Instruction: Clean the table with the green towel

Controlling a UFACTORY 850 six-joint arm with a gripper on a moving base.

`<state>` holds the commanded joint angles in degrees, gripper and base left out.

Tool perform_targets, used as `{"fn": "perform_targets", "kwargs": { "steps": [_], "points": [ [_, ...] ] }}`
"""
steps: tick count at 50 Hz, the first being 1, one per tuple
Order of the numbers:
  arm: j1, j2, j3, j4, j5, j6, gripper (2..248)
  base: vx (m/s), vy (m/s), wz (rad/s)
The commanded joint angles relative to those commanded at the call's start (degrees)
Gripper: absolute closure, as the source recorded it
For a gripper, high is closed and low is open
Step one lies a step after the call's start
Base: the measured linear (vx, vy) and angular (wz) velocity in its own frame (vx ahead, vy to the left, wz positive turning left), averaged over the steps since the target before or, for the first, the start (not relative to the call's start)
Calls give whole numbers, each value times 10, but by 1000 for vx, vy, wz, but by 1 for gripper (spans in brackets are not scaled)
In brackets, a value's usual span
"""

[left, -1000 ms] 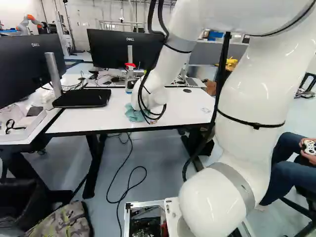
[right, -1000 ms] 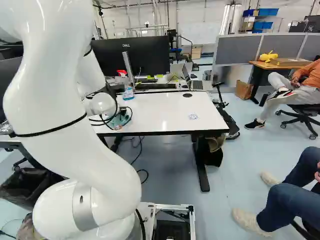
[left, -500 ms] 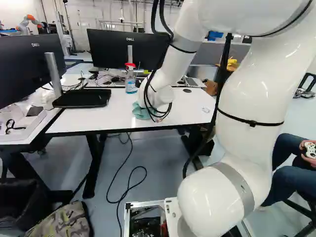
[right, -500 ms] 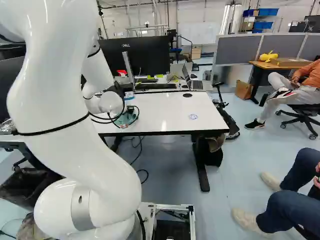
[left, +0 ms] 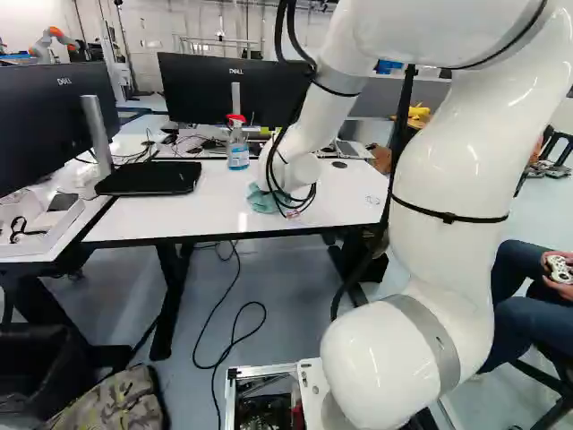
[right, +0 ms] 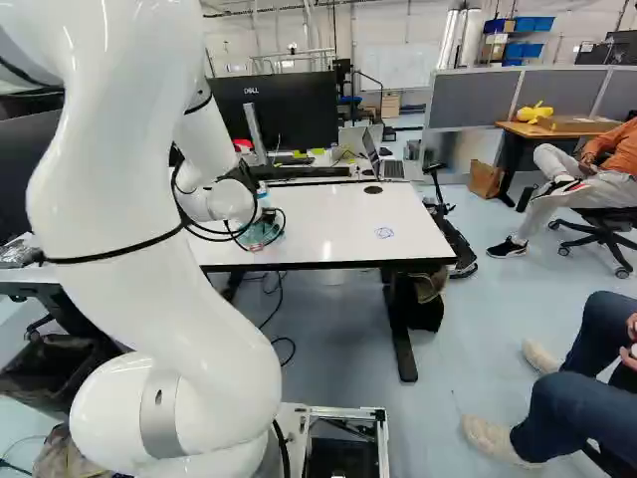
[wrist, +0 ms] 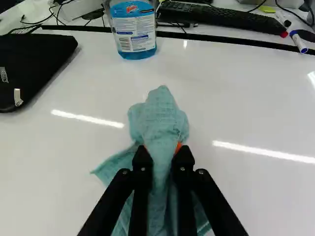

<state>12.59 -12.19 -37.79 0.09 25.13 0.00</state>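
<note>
Towel [wrist: 158,115] is mid-frame in the left base view, clamped in the gripper [wrist: 163,151]. I'd press it lightly on the table [left: 161,217], overlap strokes and just dodge the bottle [left: 238,154].

The tabletop [wrist: 236,103] lies open ahead until the spray bottle [wrist: 133,30].

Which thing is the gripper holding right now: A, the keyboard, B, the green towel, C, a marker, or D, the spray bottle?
B. In the wrist view the green towel is bunched between the two fingers of the gripper, which press on it from both sides, while the spray bottle stands on the table ahead of them.
</note>
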Motion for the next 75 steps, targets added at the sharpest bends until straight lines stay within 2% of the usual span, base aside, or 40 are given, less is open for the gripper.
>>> {"fn": "perform_targets", "kwargs": {
  "steps": [16, 36, 75],
  "points": [
    [14, 19, -2, 1, -20, 0, 193, 0, 0, 0],
    [30, 34, -17, 14, -106, 0, 193, 0, 0, 0],
    [67, 96, -12, 25, -256, 0, 193, 0, 0, 0]
  ]
}}
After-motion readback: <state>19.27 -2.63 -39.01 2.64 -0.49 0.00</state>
